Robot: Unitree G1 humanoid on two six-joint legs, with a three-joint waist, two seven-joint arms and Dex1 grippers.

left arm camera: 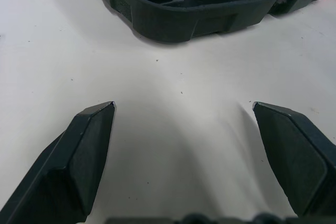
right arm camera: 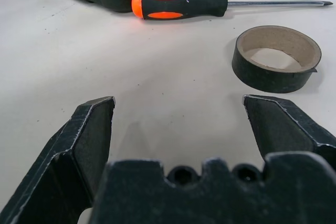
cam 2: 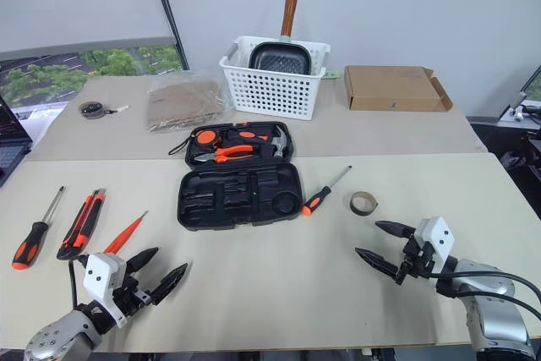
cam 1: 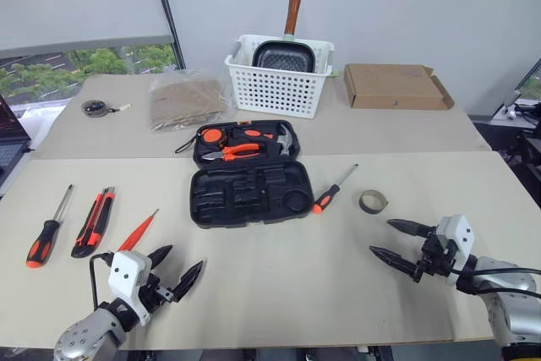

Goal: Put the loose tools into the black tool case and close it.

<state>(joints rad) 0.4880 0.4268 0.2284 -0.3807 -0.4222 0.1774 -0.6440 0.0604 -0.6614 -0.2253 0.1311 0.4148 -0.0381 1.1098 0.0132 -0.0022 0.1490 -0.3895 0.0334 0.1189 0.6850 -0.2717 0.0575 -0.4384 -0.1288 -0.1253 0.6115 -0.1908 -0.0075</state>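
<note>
Both grippers sit closest to the camera, low over the desk (cam 1: 279,293): the left gripper (cam 1: 179,272) and right gripper (cam 1: 391,241) each have their fingers spread wide with nothing between them, so no tool has been picked up yet.

Biggest thing in play is the black tool case (cam 1: 250,177), lying open mid-desk, hinged lid at the far side with pliers and a hammer already seated, near half showing bare recesses. Left of it, well apart, lie a screwdriver (cam 1: 48,229), the utility knife (cam 1: 94,221) and the thin pointed tool (cam 1: 139,230). Right of the case, a second screwdriver (right arm camera: 181,3) lies with its handle end just beside the case edge, and the tape ring (right arm camera: 276,57) is near it.

My take: start with the right gripper, since the tape ring and that screwdriver are right in front of it. Grab the screwdriver across the fat part of the handle, not the shaft, and match it to its recess so the lid can shut flat later.
</note>
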